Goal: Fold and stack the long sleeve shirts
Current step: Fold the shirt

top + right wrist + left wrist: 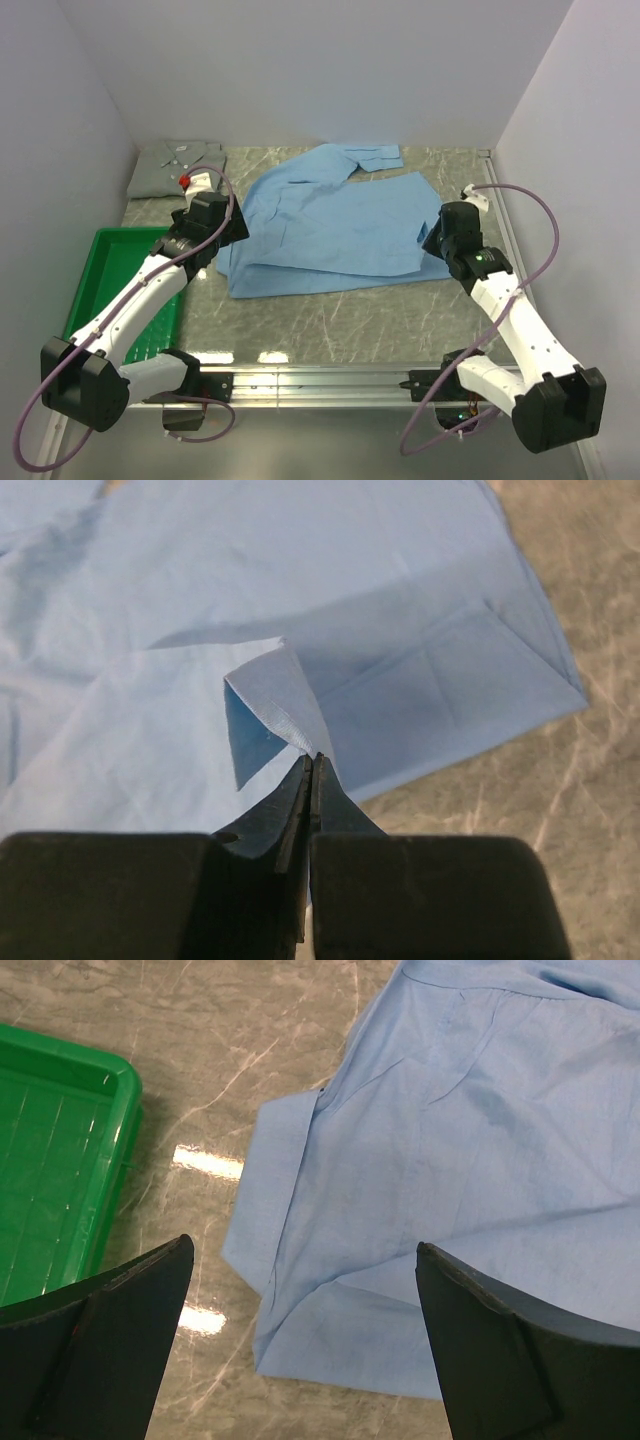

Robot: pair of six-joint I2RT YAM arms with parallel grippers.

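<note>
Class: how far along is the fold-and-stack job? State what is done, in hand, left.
Done: grey-green shirt lies folded at the far left. In hand: right pincer pinches an edge of the blue shirt; left pincer hangs open above it. Left: finish folding, then stack.

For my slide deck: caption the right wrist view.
Right gripper shut on a raised fold of the light blue shirt over the marble-patterned table.

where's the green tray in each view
top external: tray at lower left, left of the blue shirt.
left wrist: tray along the left edge, cut off by the frame; the shirt fills the right side.
right wrist: not in it; only the shirt and marbled tabletop show.
shared landmark: the blue shirt, seen in all three views.
</note>
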